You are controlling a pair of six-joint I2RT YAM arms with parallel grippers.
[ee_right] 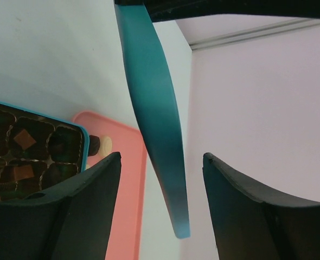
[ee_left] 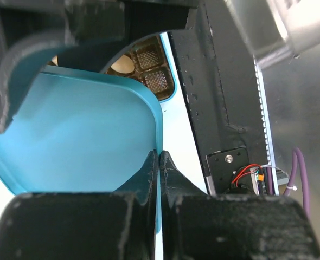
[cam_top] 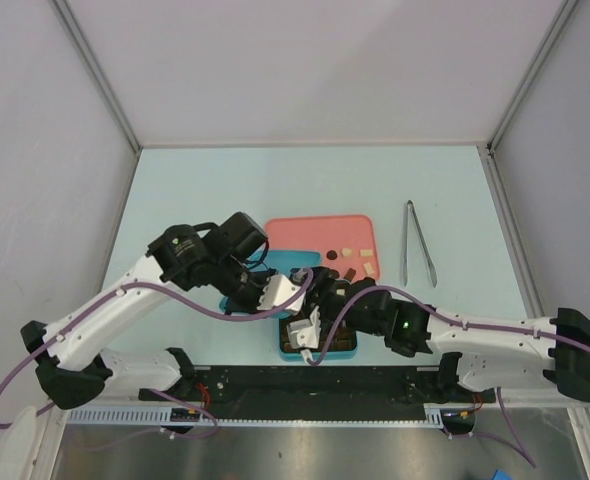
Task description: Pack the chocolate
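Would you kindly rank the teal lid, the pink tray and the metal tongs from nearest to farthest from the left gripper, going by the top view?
1. The teal lid: pinched at its edge by the left gripper.
2. The pink tray: just beyond the gripper, mid-table.
3. The metal tongs: far off to the right, past the tray.

From above the arms (cam_top: 415,330) cover most of the box (cam_top: 343,346) and the near edge of the tray (cam_top: 315,235) — the chocolates (cam_top: 347,252) on it are too small to tell apart. At the left wrist the lid (ee_left: 84,130) hides all but a corner of the box.
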